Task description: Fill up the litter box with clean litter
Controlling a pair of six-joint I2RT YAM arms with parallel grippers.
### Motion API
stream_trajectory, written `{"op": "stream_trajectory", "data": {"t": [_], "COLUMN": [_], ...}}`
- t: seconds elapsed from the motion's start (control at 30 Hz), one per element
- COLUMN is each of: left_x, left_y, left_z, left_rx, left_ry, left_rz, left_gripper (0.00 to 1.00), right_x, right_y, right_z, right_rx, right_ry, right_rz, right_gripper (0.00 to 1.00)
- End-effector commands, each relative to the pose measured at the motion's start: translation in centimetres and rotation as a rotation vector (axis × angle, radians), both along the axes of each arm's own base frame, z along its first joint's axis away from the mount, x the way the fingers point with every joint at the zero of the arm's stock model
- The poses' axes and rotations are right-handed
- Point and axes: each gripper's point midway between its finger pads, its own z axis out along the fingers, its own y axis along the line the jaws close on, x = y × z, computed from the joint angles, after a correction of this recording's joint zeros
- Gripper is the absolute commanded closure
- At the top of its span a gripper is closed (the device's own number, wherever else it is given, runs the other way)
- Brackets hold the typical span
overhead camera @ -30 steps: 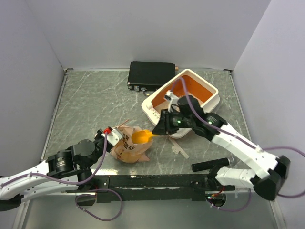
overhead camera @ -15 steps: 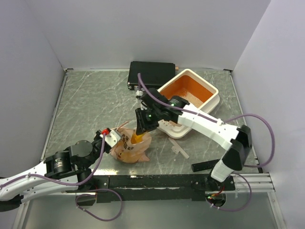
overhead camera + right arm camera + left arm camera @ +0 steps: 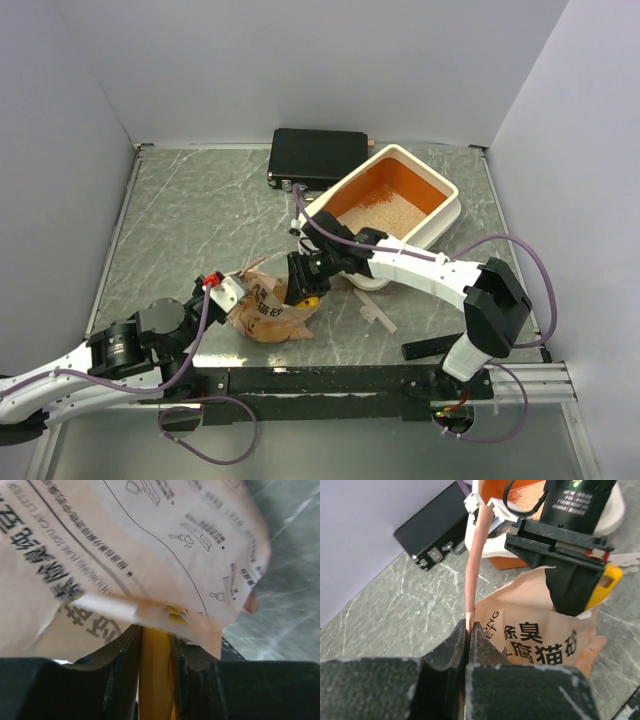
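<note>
The litter box (image 3: 448,196) stands at the back right, cream rim, orange inside, with a patch of beige clean litter (image 3: 385,210) on its floor. The printed paper bag (image 3: 268,312) sits at the front centre. My left gripper (image 3: 224,290) is shut on the bag's upper edge (image 3: 470,617) and holds it up. My right gripper (image 3: 303,285) is shut on the handle of the yellow scoop (image 3: 156,675), whose bowl is down inside the bag's mouth and mostly hidden by paper. The scoop's handle end (image 3: 605,582) shows in the left wrist view.
A flat black case (image 3: 318,156) lies left of the box at the back wall. A pale strip (image 3: 375,315) lies on the marble table right of the bag. A black bar (image 3: 440,347) lies near the front right. Grey walls close in three sides.
My right arm swung the scoop from the litter box side back over and down into the bag. More litter now shows in the box. My left gripper kept hold of the bag.
</note>
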Motion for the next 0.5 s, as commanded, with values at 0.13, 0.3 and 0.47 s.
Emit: {"op": "stream_trajectory", "data": {"t": [0.13,0.3,0.47], "left_x": [0.2,0.5,0.9], "left_y": [-0.4,-0.5,0.0], "left_z": [1.9,1.2,1.3], "left_rx": [-0.086,-0.063,-0.061], "left_ry": [-0.032,-0.024,-0.034], "left_rz": [0.008,0.025,0.059], "left_gripper": [0.99,0.99,0.99], "right_x": [-1.8,-1.9,-1.6], "right_y": [0.9,-0.2,-2.2], "right_z": [-2.5,-0.1,1.6], "right_rx": [0.281,0.434,0.51], "right_ry": [0.173,0.142,0.107], "right_rz": [-0.053,-0.096,-0.17], "right_gripper": [1.0,1.0,1.0]}}
